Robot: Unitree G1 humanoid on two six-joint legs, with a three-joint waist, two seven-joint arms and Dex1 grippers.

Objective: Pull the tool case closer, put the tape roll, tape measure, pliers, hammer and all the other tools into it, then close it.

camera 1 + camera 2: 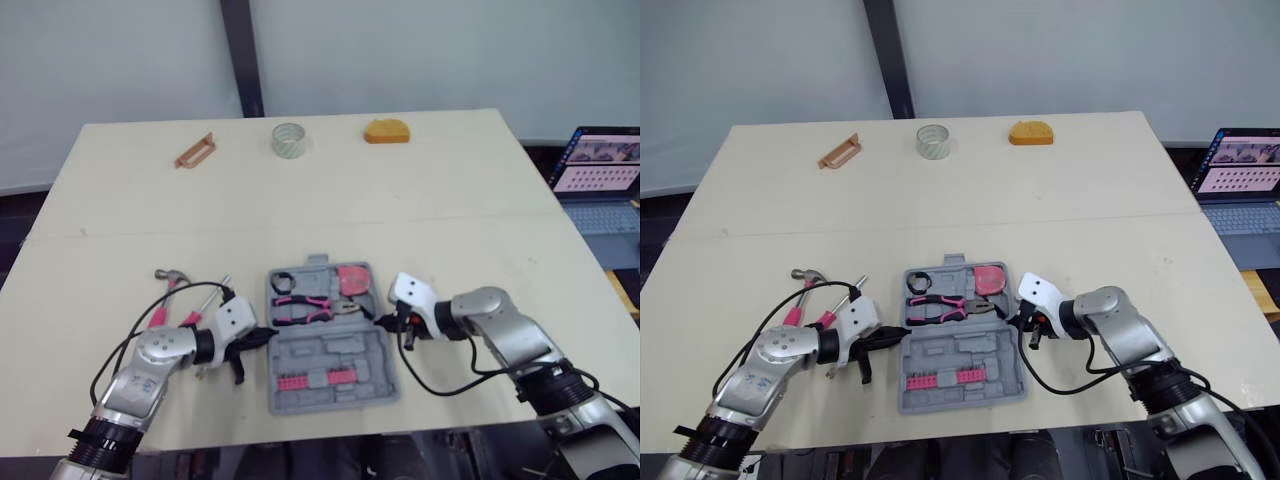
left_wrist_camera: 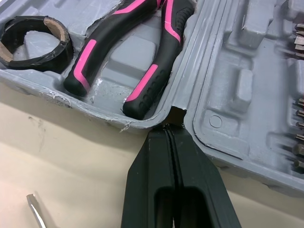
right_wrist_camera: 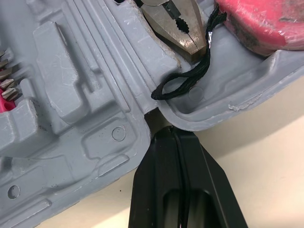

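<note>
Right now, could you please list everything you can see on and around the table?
table: one, beige, under everything
tool case: one, grey, open, near edge, centre
pliers: one, black and pink, in the case's far half
black tape roll: one, in the case's far-left corner
tape measure: one, pink, in the case's far-right corner
bit holder: one, pink, in the case's near half
hammer: one, left of the case
screwdriver: at least one, pink handle, beside the hammer
pale tape roll: one, far edge, centre
orange block: one, far edge
brown handle-shaped piece: one, far left
laptop: one, open, off the table's right side
left gripper: shut, at the case's left hinge
right gripper: shut, at the right hinge
</note>
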